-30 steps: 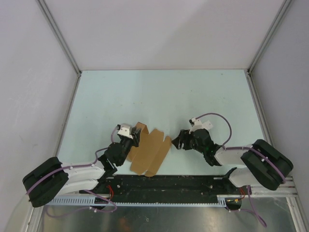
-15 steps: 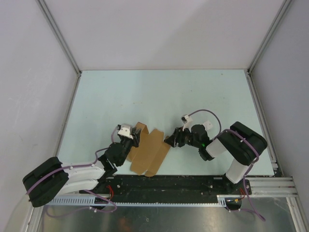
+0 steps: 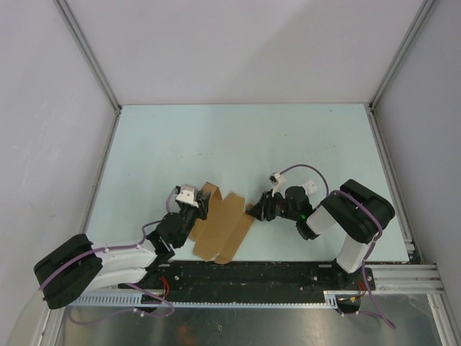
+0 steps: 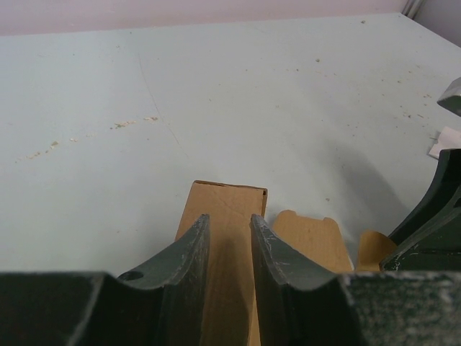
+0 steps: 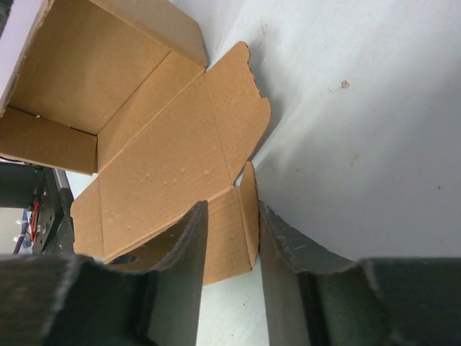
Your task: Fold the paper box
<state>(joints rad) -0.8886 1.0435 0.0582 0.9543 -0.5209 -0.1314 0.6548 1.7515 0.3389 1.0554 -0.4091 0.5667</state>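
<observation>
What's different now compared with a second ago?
The right gripper swung left to the paper box and now has its fingers around a side flap, closing in. The left gripper stayed part open at the box's left side, and the box hardly moved.

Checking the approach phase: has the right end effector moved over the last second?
Yes. The right end effector moved left across the table, reaching the right flap of the box.

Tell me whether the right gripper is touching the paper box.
Cannot tell. In the right wrist view a side flap of the paper box stands between the fingers of the right gripper, yet a sliver of gap seems to remain; the top view is too coarse.
</observation>
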